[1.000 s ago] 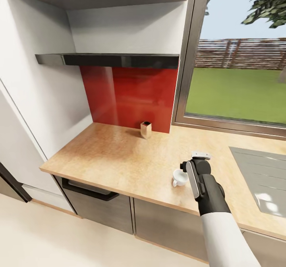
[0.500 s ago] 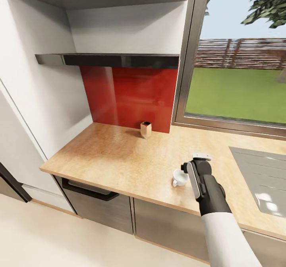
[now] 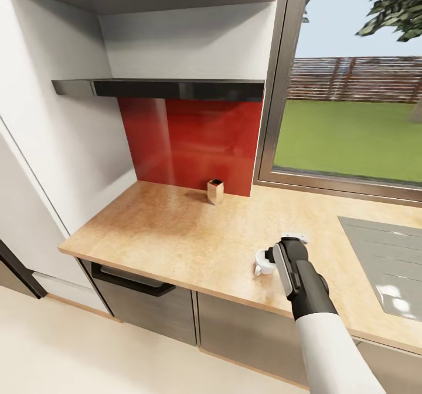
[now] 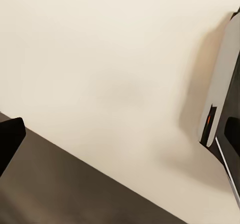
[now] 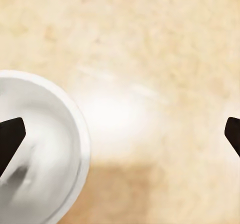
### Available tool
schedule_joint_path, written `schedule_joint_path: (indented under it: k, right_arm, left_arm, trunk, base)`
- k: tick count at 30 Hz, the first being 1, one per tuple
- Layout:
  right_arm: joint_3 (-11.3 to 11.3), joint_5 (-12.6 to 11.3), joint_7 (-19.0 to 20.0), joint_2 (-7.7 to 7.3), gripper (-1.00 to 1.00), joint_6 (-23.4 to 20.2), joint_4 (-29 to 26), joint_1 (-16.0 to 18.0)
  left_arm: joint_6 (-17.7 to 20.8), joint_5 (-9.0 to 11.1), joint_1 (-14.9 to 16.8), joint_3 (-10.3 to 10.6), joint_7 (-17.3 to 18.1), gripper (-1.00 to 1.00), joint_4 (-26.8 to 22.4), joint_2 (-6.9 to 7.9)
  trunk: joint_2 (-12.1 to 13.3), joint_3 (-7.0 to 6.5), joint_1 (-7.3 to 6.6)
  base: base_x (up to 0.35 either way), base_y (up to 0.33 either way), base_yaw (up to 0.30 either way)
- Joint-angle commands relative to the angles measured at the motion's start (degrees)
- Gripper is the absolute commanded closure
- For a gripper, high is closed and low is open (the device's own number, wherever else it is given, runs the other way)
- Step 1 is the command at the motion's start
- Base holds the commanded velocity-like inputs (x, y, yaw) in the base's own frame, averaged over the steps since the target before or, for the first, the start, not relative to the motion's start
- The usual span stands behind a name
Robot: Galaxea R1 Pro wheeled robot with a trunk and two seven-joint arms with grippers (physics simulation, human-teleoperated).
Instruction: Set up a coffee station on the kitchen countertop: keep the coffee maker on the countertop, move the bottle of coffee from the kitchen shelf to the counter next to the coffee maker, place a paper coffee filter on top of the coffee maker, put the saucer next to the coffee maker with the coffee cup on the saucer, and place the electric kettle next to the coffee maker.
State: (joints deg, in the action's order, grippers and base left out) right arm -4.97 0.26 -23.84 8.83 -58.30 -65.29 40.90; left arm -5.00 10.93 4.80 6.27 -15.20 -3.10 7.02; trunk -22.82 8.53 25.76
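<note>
The coffee cup (image 3: 264, 262) sits upright on the desk (image 3: 176, 230) near its front edge, a small white cup with its handle toward about 8 o'clock and its round rim open upward; in my right wrist view its rim (image 5: 45, 149) curves in from one side over the speckled beige top. Over the last second my right gripper (image 3: 285, 243) has come down and drawn in toward the cup, so from the head view the wrist now overlaps the cup's 3 o'clock side where a moment ago it stood a little farther back. I read that as closing in for a grasp, with the cup not yet lifted. My right fingers are spread wide: one dark tip (image 5: 10, 136) hangs over the cup's bowl and the other sits far across the bare desk, holding nothing. A small tan box (image 3: 215, 190) stands at 11 o'clock from the cup against the red backsplash (image 3: 193, 142), and the steel sink (image 3: 387, 265) lies at 3 o'clock. Of my left gripper (image 4: 9, 140) I see two dark fingertips, spread wide over pale floor.
</note>
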Motion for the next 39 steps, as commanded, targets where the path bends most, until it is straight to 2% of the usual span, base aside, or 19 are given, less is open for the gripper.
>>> schedule_joint_path:
  k: [1, 8, 15, 34, 39]
  right_arm:
    - [-0.07, 0.00, -0.08, 0.07, -1.00, -0.23, -0.01, 0.06]
    - [-0.04, 0.00, -0.07, 0.13, -1.00, -0.23, 0.53, 0.06]
    - [-0.04, -0.15, 0.01, 0.14, -1.00, -0.16, 3.57, 0.06]
    - [-0.04, -0.17, 0.03, 0.15, -1.00, -0.14, 4.15, 0.06]
    - [-0.04, -0.24, 0.03, 0.20, -1.00, -0.14, 5.94, 0.06]
  left_arm:
    - [-0.19, 0.58, 0.04, 0.50, -0.11, -1.00, 0.02, 0.01]
    - [-0.19, 0.58, 0.04, 0.52, -0.10, -1.00, 0.02, 0.01]
    - [-0.19, 0.58, 0.04, 0.55, -0.10, -1.00, 0.02, 0.01]
    - [-0.19, 0.57, 0.04, 0.53, -0.09, -1.00, 0.02, 0.01]
    - [-0.19, 0.58, 0.04, 0.54, -0.09, -1.00, 0.02, 0.01]
  trunk:
    - [-0.12, 0.12, 0.03]
    - [-0.12, 0.12, 0.03]
    - [-0.12, 0.12, 0.03]
    - [-0.12, 0.12, 0.03]
    - [-0.12, 0.12, 0.03]
  base:
    - [0.000, 0.000, 0.000]
    - [0.000, 0.000, 0.000]
    - [0.000, 0.000, 0.000]
    - [0.000, 0.000, 0.000]
    - [0.000, 0.000, 0.000]
